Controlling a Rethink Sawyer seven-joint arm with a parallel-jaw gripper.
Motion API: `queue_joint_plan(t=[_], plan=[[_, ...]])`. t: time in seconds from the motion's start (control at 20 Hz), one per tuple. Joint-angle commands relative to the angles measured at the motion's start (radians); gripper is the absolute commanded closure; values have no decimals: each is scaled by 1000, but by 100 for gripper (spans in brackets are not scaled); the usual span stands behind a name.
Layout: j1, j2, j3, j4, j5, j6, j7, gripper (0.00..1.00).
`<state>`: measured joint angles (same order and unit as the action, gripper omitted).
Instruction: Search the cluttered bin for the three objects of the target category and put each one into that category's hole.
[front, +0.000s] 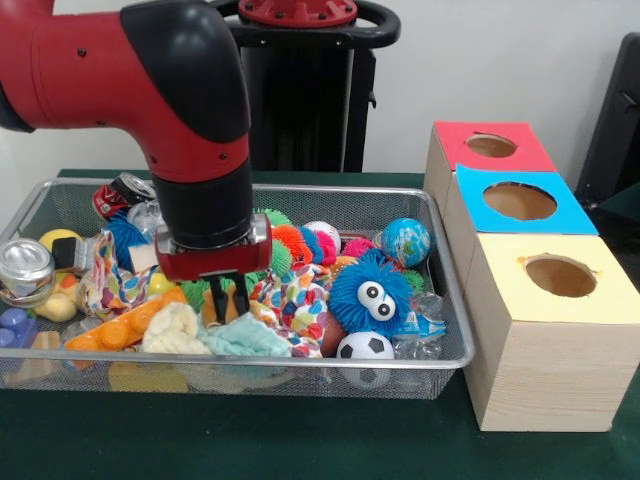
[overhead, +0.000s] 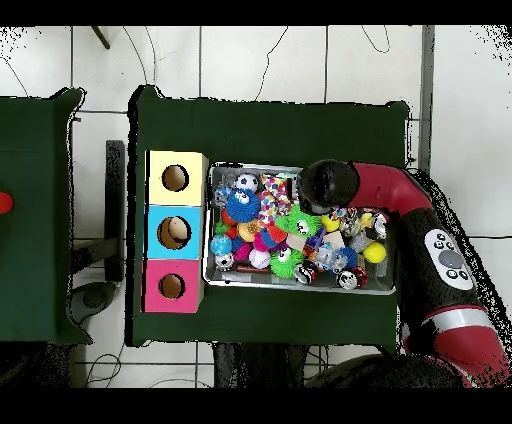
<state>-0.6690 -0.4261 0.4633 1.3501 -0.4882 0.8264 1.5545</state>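
My gripper (front: 228, 298) reaches down into the middle-left of the wire bin (front: 300, 187), its tips sunk among a green spiky toy, a cream cloth (front: 172, 325) and a teal cloth (front: 245, 338). A dotted cloth (front: 300, 295) lies just right of it. Further right are a blue fuzzy ball with eyes (front: 370, 292), a small soccer ball (front: 364, 346) and a globe ball (front: 406, 240). In the overhead view the arm's black wrist (overhead: 328, 185) covers the gripper. Beside the bin stand three boxes with holes: red (front: 490, 146), blue (front: 519, 201), yellow (front: 560, 275).
A silver can (front: 25, 265), a crushed red can (front: 120, 193) and an orange toy (front: 120, 330) fill the bin's left end. From above, the yellow box (overhead: 175, 177), blue box (overhead: 175, 232) and red box (overhead: 171, 286) line the bin's (overhead: 300, 288) left side on the green table.
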Motion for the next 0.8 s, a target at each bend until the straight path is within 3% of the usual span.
queue_joint_plan(t=[0.05,0.45,0.8], plan=[[-44,-111,-29,114,22,113,-61,100],[-54,-222,0,188,83,133,-45,100],[-40,-253,-2,213,106,139,-24,100]])
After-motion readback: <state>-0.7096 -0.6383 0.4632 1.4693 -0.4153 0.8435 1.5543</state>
